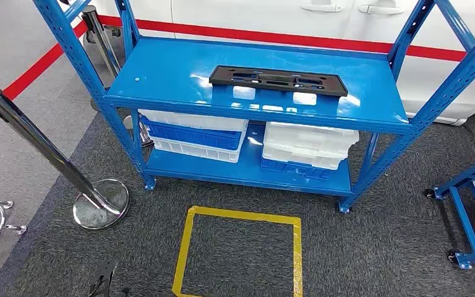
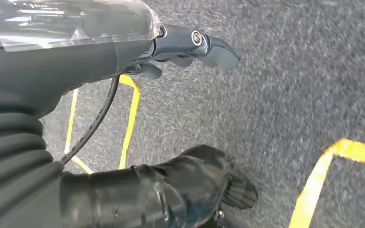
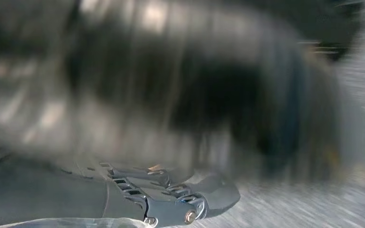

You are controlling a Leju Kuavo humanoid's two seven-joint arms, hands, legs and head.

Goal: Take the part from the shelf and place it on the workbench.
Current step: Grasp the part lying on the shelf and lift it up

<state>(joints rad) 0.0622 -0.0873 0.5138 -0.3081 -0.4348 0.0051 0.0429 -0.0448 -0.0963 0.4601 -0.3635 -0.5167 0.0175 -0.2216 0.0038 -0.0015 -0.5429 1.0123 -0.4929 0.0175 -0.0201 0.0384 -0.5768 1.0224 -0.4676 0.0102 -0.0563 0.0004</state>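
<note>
A chrome barrier post (image 1: 49,159) stands on the grey carpet off to the left, its round base near a blue shelf (image 1: 161,74). The part (image 1: 278,80), a long flat black plate with cut-outs, lies on the shelf's top level, towards the right of centre. White and blue bins (image 1: 192,133) are stacked on the lower level. On the carpet in front lies a square of yellow tape (image 1: 241,250). The left hand (image 2: 190,47) hangs over the carpet, fingers open, holding nothing. The right hand (image 3: 171,199) is blurred; I cannot tell its state.
</note>
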